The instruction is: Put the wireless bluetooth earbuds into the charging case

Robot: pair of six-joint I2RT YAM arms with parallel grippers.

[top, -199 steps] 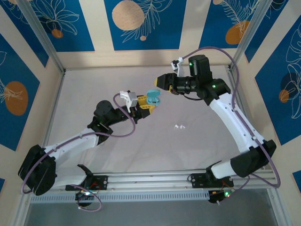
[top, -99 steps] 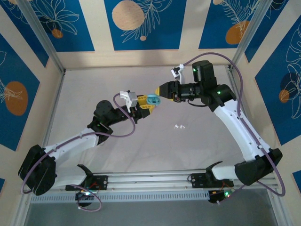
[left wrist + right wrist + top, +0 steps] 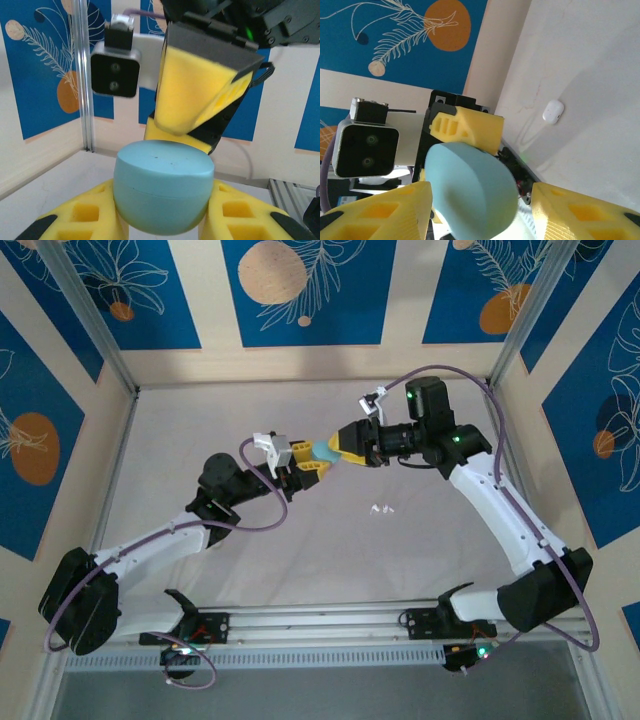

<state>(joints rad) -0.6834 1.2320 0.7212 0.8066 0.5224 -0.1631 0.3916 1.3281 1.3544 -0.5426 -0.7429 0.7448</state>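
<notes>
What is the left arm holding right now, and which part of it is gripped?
The left gripper holds the closed teal charging case, its fingers clamped on two opposite sides of the lower half, below the lid seam.

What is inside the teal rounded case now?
The glossy teal pebble-shaped plastic case, held in the left pincer, has its lid shut. Its inside is covered, so what it holds cannot be seen.

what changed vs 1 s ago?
The right gripper moved in from the far side and now straddles the teal case; its lid, up a second ago, is down. The left gripper kept its grip on the case, unmoved. The white earbuds on the table didn't move.
</notes>
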